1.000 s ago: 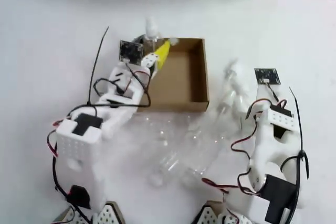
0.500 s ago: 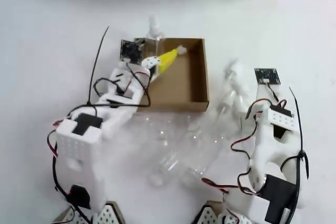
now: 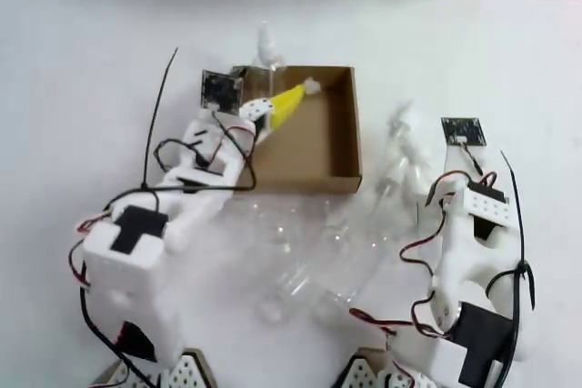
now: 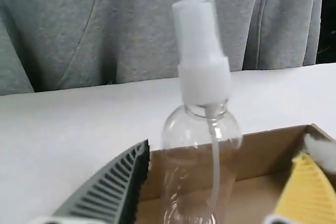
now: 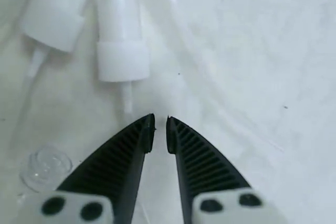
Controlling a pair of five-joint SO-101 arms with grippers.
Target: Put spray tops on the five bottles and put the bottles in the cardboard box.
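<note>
Capped spray bottle (image 4: pixel 202 135) stands upright in the far corner of the cardboard box (image 3: pixel 350 124). It sits between the spread jaws of the left gripper (image 4: pixel 224 153), and neither finger grips it.

Step judged: release. Back out straight, both fingers clear of the body (empty and top-heavy, probably tips easily).

Right gripper (image 5: pixel 160 127) is nearly pressed together and empty, just short of the loose spray tops (image 5: pixel 119 40).

Count:
- One bottle boxed.
- Two loose tops near the right gripper.
- Uncapped bottles (image 3: pixel 309 261) overlap between the arms, number unclear.

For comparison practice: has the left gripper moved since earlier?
Yes. The left gripper opened: its yellow jaw swung away from the clear spray bottle, over the brown cardboard box.
</note>
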